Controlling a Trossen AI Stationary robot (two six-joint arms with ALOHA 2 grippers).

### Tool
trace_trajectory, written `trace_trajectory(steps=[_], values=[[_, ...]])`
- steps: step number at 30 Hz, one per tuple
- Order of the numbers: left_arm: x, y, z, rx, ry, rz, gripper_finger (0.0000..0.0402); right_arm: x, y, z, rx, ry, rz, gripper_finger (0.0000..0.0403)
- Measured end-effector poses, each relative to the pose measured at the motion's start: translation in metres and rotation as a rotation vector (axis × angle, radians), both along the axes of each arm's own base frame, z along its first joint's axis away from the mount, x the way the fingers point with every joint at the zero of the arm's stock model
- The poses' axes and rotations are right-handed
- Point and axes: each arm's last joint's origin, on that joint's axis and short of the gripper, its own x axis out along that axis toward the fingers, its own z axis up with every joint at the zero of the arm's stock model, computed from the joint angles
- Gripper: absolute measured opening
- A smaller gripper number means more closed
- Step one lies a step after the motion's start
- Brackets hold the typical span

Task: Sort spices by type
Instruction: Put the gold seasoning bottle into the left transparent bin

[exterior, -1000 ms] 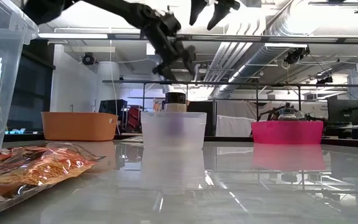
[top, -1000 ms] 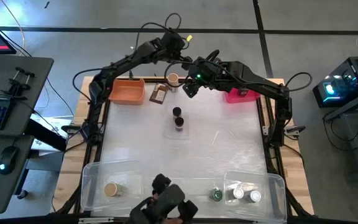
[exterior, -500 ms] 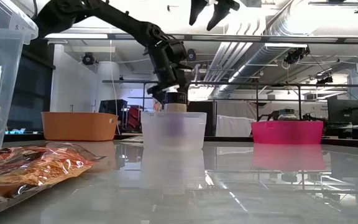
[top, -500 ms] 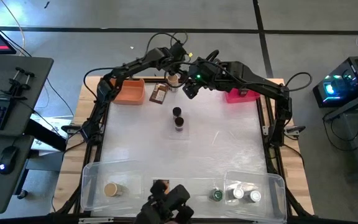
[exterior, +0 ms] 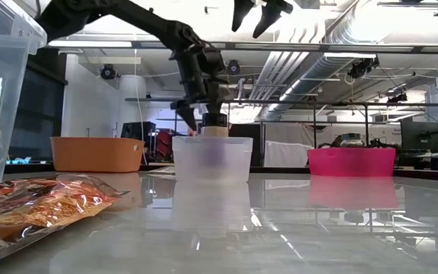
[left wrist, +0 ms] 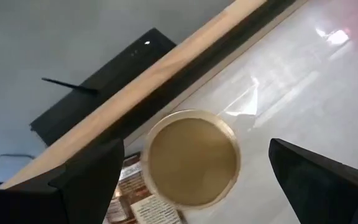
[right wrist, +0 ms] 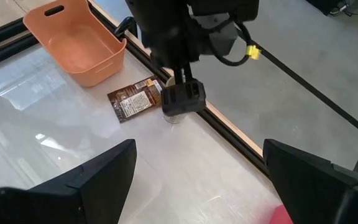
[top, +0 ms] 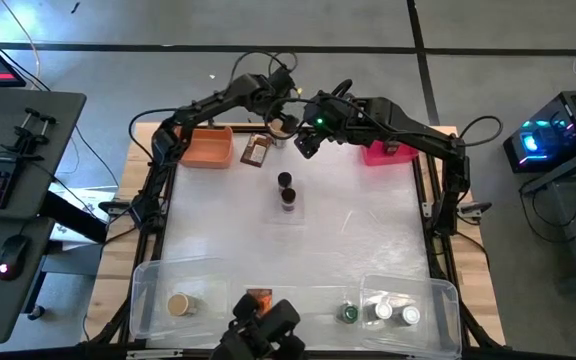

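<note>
A tan-capped jar [left wrist: 191, 158] stands upright on the table at its far edge, beside a flat brown packet [top: 256, 150]. My left gripper [left wrist: 196, 148] is open just above it, pointing down, one finger on either side of the cap with gaps showing. In the low view the gripper [exterior: 201, 114] is at the jar's top [exterior: 215, 127]. My right gripper [top: 306, 143] hangs open in the air close by, toward the pink bin. Two dark-capped jars [top: 286, 190] stand mid-table. An orange packet [exterior: 36, 202] lies at the near edge.
An orange bin [top: 205, 147] and a pink bin [top: 388, 152] sit along the far edge. One clear tub at the near edge holds a tan-capped jar [top: 178, 304]; another [top: 433, 300] holds two white-capped jars, with a green-capped jar just outside it. A small clear tub [exterior: 212, 158] stands mid-table.
My left gripper has come down from high above the far edge and now stands around the tan-capped jar's cap, still open. The jar has stayed in place. My right arm has kept still.
</note>
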Motion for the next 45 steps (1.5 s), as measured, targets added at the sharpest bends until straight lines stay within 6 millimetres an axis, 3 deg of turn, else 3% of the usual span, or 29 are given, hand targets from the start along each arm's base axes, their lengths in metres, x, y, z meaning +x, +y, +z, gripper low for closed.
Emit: trace_trajectory(steps=[4, 20, 27, 31, 39, 45], values=[[0.002, -0.002, 0.0, 0.009, -0.018, -0.007, 0.0388, 0.0, 0.0, 0.0, 0.002, -0.002, -0.001, 0.0346], [0.001, -0.004, -0.036, -0.039, 0.005, 0.002, 0.0388, 0.0, 0.0, 0.0, 0.019, -0.018, -0.009, 0.0346], [0.003, -0.002, -0.035, -0.012, -0.012, -0.005, 0.0384, 0.0, 0.0, 0.0, 0.021, -0.019, -0.01, 0.0346], [0.004, -0.001, -0.035, -0.001, -0.015, -0.009, 0.0354, 0.0, 0.0, 0.0, 0.021, -0.019, -0.011, 0.0346], [0.001, -0.003, -0.035, -0.008, 0.017, -0.007, 0.0248, 0.0, 0.0, 0.0, 0.021, -0.019, -0.011, 0.0346], [0.001, -0.003, -0.035, 0.013, 0.034, -0.072, 0.0244, 0.0, 0.0, 0.0, 0.021, -0.019, -0.01, 0.0346]])
